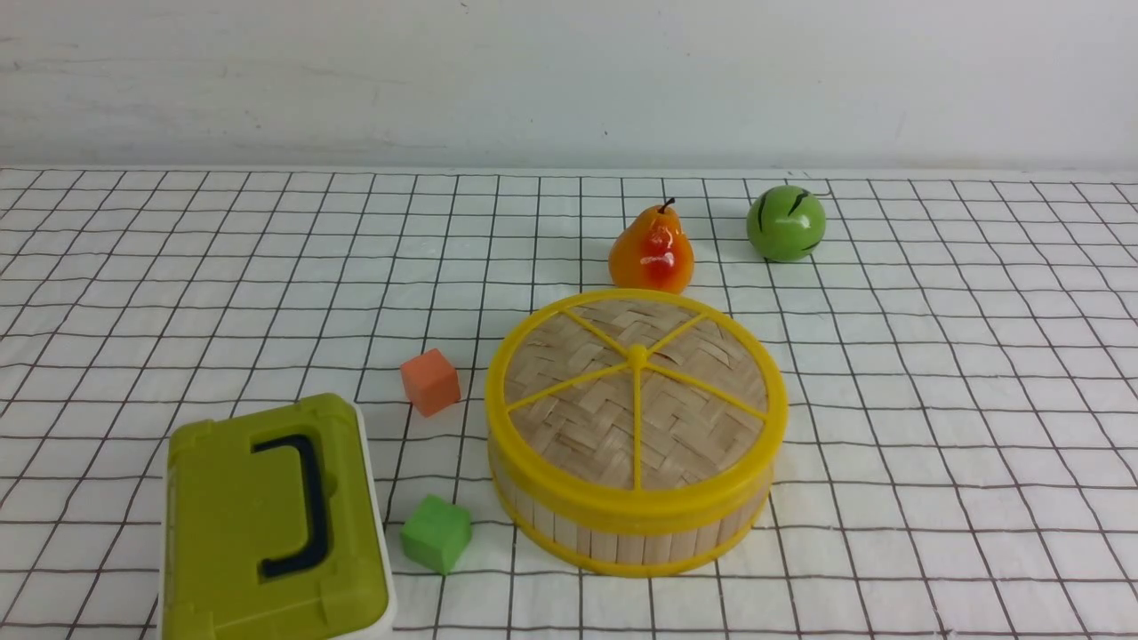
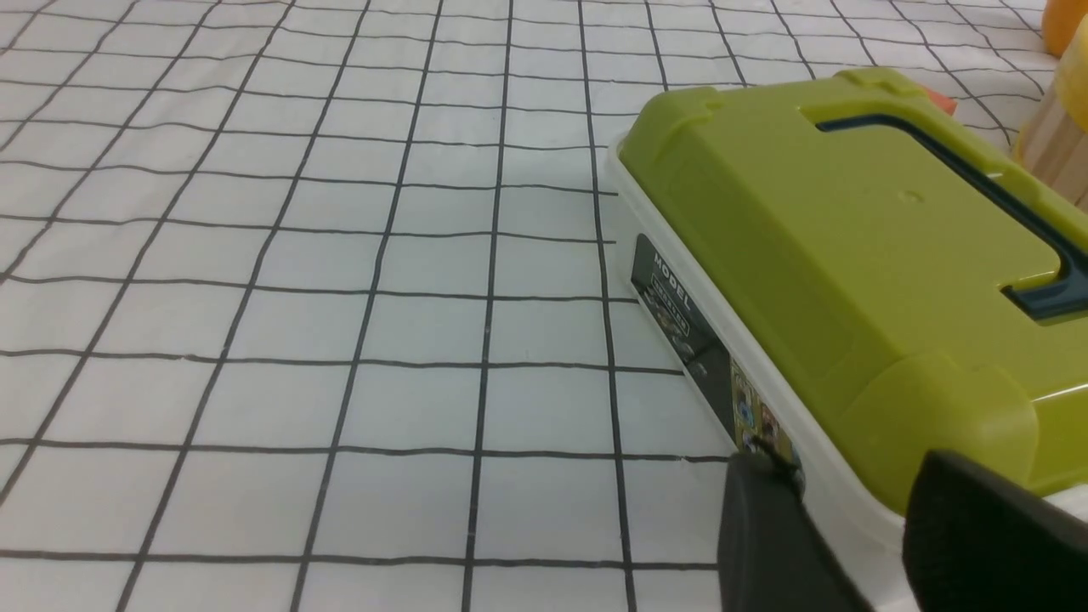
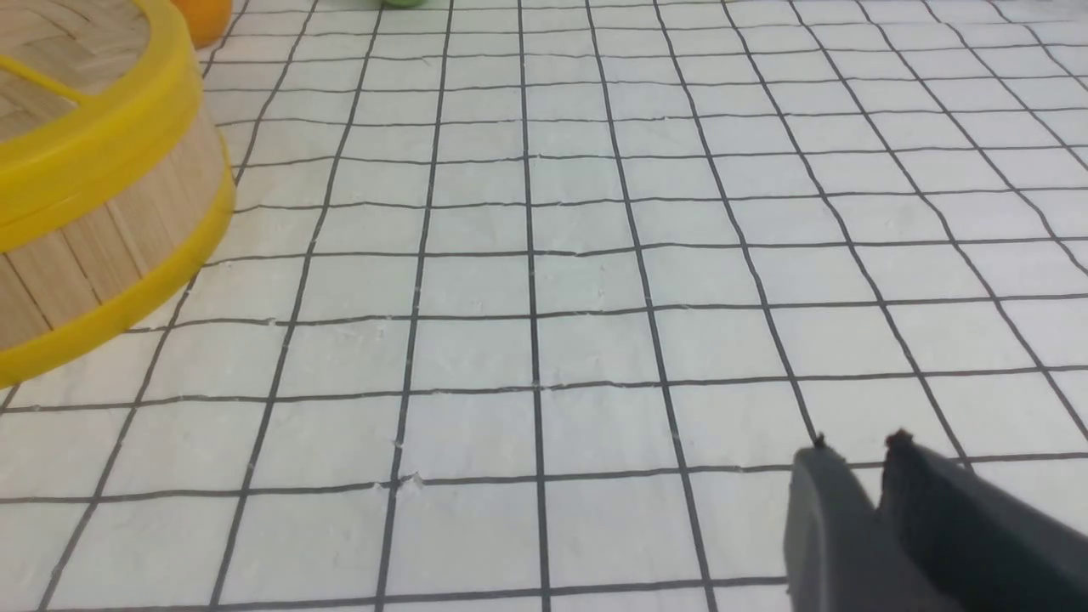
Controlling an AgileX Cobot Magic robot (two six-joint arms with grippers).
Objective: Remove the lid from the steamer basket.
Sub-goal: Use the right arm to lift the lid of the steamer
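Observation:
The lid [image 1: 637, 356], woven tan bamboo with a yellow rim and spokes, sits closed on the steamer basket [image 1: 622, 544] in the middle of the checked cloth. Neither gripper shows in the front view. In the right wrist view the lid's rim [image 3: 93, 127] and the basket wall [image 3: 110, 246] are far off to the side of my right gripper [image 3: 857, 446], which is slightly open and empty above bare cloth. My left gripper [image 2: 850, 463] is open and empty at the near corner of the olive-green box [image 2: 850, 246]. A sliver of the basket wall [image 2: 1054, 153] shows beyond the box.
The olive-green box [image 1: 267, 524] with a dark handle lies left of the basket. An orange cube [image 1: 430, 381] and a green cube [image 1: 436, 533] sit between them. A pear [image 1: 652, 252] and a green ball [image 1: 785, 223] stand behind the basket.

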